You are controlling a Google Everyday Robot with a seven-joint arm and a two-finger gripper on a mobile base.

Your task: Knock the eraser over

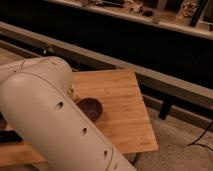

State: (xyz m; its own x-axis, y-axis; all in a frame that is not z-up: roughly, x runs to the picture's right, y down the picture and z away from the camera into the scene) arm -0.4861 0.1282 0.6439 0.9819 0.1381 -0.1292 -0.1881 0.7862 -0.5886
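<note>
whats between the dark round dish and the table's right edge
Only bare table right of the dark round dish, in the camera view. The tool is partly in view at the left edge; the white arm covers the left.

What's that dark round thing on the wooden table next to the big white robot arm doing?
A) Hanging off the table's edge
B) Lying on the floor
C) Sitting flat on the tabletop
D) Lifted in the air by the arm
C: the dark round object rests on the wooden table, partly behind the white arm; the gripper is partly in view at the left edge.
</note>
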